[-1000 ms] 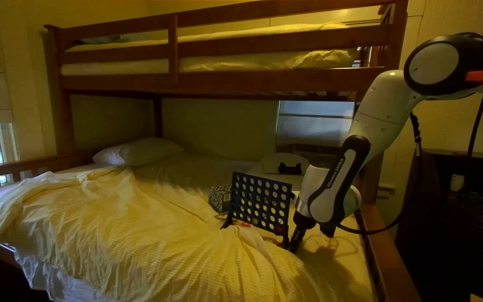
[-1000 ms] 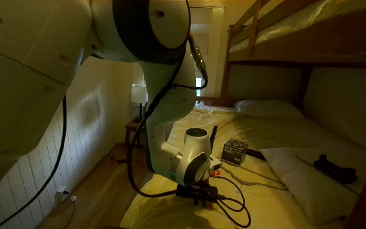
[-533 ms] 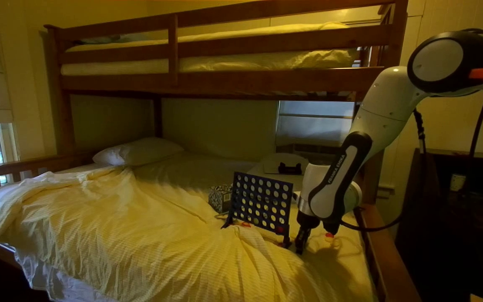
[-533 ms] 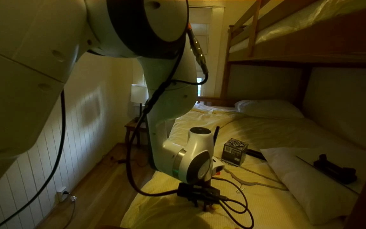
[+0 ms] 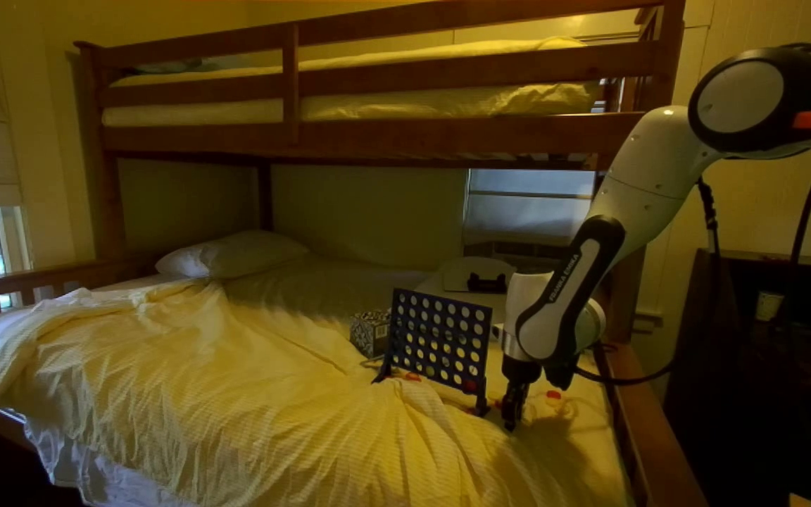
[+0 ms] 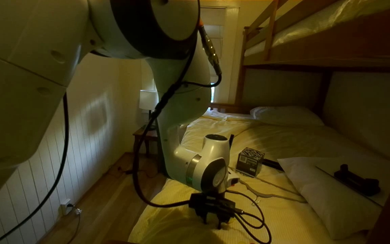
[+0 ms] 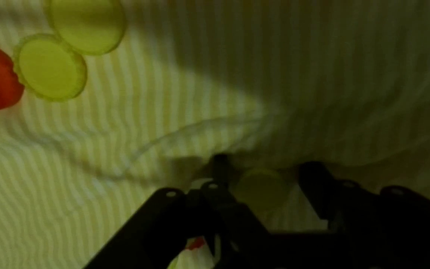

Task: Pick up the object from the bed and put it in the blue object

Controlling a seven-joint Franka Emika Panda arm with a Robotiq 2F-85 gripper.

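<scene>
Board of dark blue (image 5: 441,339) stands upright, long axis level, near the pincer (image 7: 265,164) parted astride a yellow disc (image 7: 261,190).

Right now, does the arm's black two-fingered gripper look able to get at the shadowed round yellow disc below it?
Probably yes: in the wrist view the gripper stands open with the yellow disc showing between its jaws; nothing visible blocks it. Fingertip height is unclear.

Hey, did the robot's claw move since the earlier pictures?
Yes. In an exterior view, the gripper has moved a little to the picture's right, toward the wooden rail at lower right.
</scene>
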